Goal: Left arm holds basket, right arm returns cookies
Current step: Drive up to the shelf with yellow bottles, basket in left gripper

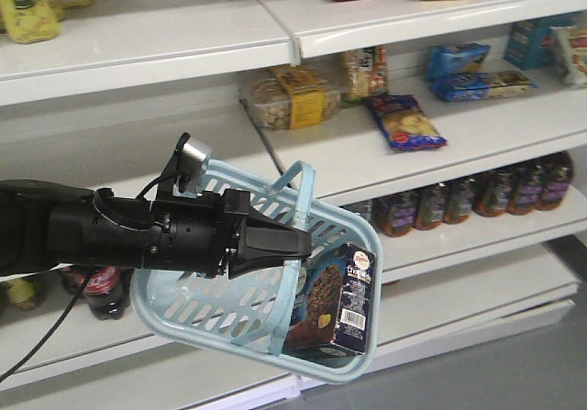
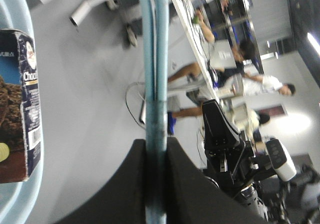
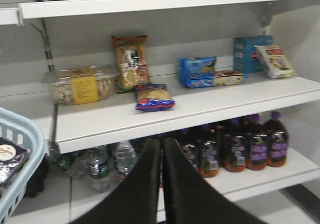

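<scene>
My left gripper point(image 1: 298, 243) is shut on a thin handle point(image 1: 295, 210) of the light blue basket point(image 1: 183, 311), which hangs tilted in front of the shelves. In the left wrist view the handle point(image 2: 155, 58) runs between the closed jaws of the left gripper point(image 2: 156, 149). The navy cookie box point(image 1: 344, 298) stands inside the basket's right end and also shows in the left wrist view point(image 2: 22, 108). My right gripper point(image 3: 161, 143) is shut and empty, facing the shelves, to the right of the basket rim point(image 3: 27, 131) and the box corner point(image 3: 7, 159). The right arm point(image 2: 222, 134) shows apart from the basket.
White shelves point(image 1: 431, 153) hold a clear biscuit tub with a yellow label point(image 3: 80, 83), snack bags point(image 3: 152, 97) and blue boxes point(image 3: 200, 71). Dark bottles point(image 3: 250, 149) and water bottles point(image 3: 120, 159) stand on the lower shelf. People sit at desks in the background point(image 2: 250, 83).
</scene>
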Motion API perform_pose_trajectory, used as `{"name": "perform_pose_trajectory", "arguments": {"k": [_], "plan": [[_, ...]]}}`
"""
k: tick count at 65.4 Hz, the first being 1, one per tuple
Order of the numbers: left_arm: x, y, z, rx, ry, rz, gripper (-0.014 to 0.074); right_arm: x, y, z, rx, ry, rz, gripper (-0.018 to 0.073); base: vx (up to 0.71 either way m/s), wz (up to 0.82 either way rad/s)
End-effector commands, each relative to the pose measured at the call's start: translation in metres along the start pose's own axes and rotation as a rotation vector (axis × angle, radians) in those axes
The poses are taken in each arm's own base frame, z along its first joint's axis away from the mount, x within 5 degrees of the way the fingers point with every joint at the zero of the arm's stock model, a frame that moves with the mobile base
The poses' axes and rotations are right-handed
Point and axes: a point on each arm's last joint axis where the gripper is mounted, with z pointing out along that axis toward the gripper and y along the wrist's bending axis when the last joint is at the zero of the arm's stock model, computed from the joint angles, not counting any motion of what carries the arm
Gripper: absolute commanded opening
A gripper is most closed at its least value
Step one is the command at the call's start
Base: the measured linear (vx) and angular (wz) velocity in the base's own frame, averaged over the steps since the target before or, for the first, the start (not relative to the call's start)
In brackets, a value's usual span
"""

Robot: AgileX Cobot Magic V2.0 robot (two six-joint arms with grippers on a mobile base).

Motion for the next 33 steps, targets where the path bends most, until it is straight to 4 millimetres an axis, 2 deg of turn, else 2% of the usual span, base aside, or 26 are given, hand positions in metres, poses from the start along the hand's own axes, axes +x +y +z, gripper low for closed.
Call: {"name": "perform_pose_trajectory", "arguments": {"k": [1,33], "plan": [[-0.0082,-0.0349,-0.0077,0.163,-0.064,0.03,-0.0006,-0.0064,0.0001,-0.001,0.001,-0.08,-0.015,-0.0004,0.2,0.71],[-0.0082,-0.0349,-0.0077,0.163,-0.064,0.03,-0.0006,-0.0064,0.0001,-0.001,0.001,-0.08,-0.015,-0.0004,0.17,0.62]]}}
